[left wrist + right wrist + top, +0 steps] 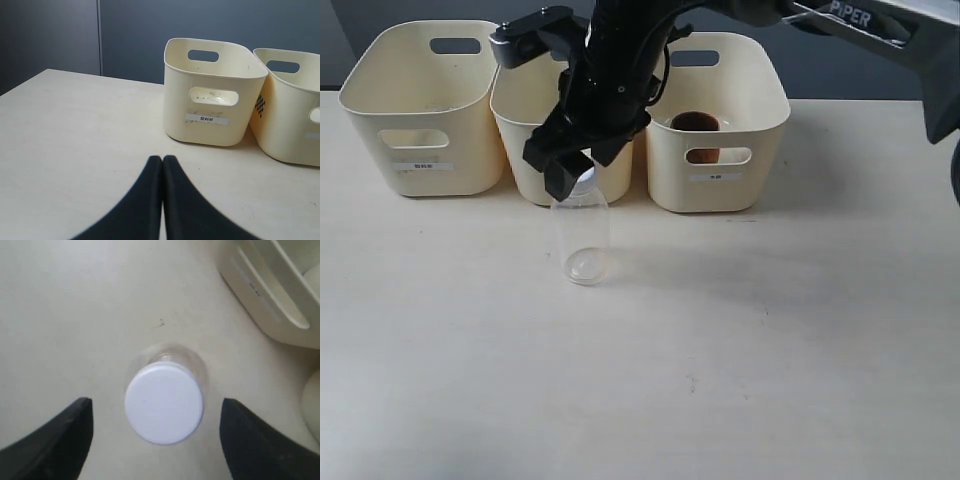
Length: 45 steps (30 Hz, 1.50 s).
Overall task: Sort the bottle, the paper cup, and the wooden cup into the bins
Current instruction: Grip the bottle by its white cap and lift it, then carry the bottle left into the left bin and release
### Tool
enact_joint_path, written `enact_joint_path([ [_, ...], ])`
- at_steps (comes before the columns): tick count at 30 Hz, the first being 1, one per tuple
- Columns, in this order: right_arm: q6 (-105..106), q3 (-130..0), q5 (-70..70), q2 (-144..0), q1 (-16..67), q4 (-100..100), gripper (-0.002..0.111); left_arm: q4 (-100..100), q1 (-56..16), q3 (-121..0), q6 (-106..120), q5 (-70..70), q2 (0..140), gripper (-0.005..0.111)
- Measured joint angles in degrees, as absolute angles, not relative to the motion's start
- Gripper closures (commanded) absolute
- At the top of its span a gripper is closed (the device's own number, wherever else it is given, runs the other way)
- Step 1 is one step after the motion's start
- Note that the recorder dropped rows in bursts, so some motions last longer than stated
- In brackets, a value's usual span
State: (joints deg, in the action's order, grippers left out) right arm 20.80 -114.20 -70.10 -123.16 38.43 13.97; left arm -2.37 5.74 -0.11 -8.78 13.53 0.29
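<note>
My right end effector (156, 407) hangs released over the bottle (583, 235); clenching off-centre, I could topple it onto the table (770, 350).

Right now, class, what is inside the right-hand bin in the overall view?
A brown wooden cup sits inside the right-hand bin; its rim shows over the front edge and its side through the handle hole. The bin's wall hides the cup's base and the floor.

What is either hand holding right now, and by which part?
Nothing. The right hand is open around the bottle, with clear gaps either side of its white cap. The left hand is shut on nothing.
</note>
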Motion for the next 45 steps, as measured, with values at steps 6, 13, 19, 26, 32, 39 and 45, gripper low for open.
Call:
enact_joint_path([
  [6,20.80,-114.20,-69.24,-123.82,38.43,14.04,0.040,-2.37,5.74,-0.11,-8.78,13.53,0.29,0.107],
  [13,20.80,-114.20,-67.86,-123.82,38.43,14.55,0.040,-2.37,5.74,-0.11,-8.78,13.53,0.29,0.107],
  [19,20.80,-114.20,-67.63,-124.67,38.43,14.92,0.042,-2.37,5.74,-0.11,-8.78,13.53,0.29,0.107],
  [26,20.80,-114.07,-67.11,-125.80,38.43,14.31,0.096,-2.37,5.74,-0.11,-8.78,13.53,0.29,0.107],
  [32,22.08,-114.07,-66.06,-125.31,38.70,14.63,0.107,-2.37,5.74,-0.11,-8.78,13.53,0.29,0.107],
  [39,23.33,-114.47,-61.79,-121.66,41.53,15.05,0.107,-2.37,5.74,-0.11,-8.78,13.53,0.29,0.107],
  [45,23.56,-118.72,-54.28,-120.06,45.58,15.14,0.107,-2.37,5.74,-0.11,-8.78,13.53,0.29,0.107],
])
